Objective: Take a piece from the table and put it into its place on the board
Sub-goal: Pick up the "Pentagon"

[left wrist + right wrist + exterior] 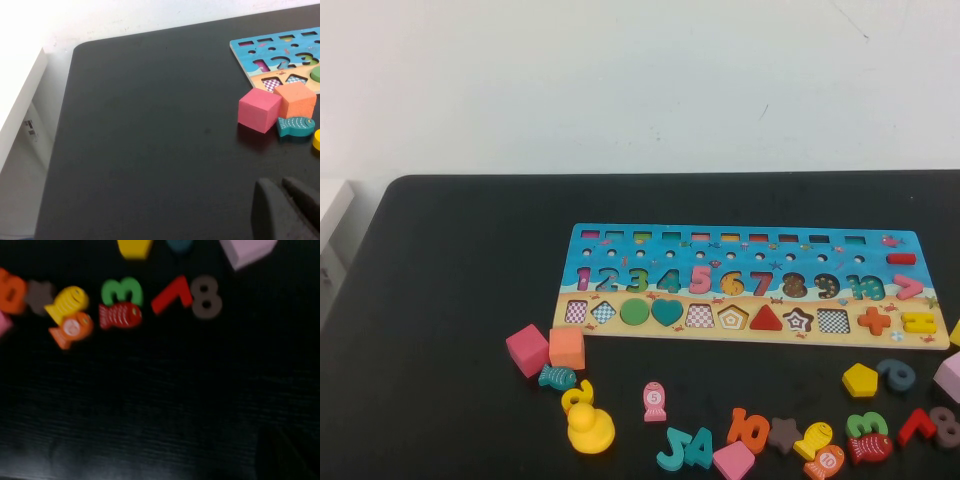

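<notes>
The yellow pentagon piece lies flat on the black table, in front of the board's right end; its edge also shows in the right wrist view. The long blue and sandy board lies mid-table, and its pale pentagon cut-out is empty. Neither arm shows in the high view. My left gripper hovers shut and empty over bare table, on the near side of the board and cubes. My right gripper is a dark shape, shut and holding nothing, on the near side of the loose pieces.
A pink cube, an orange cube and a teal fish sit off the board's left corner. A yellow duck, a pink pentagon, loose numbers and fish crowd the front edge. A lilac block is at the right.
</notes>
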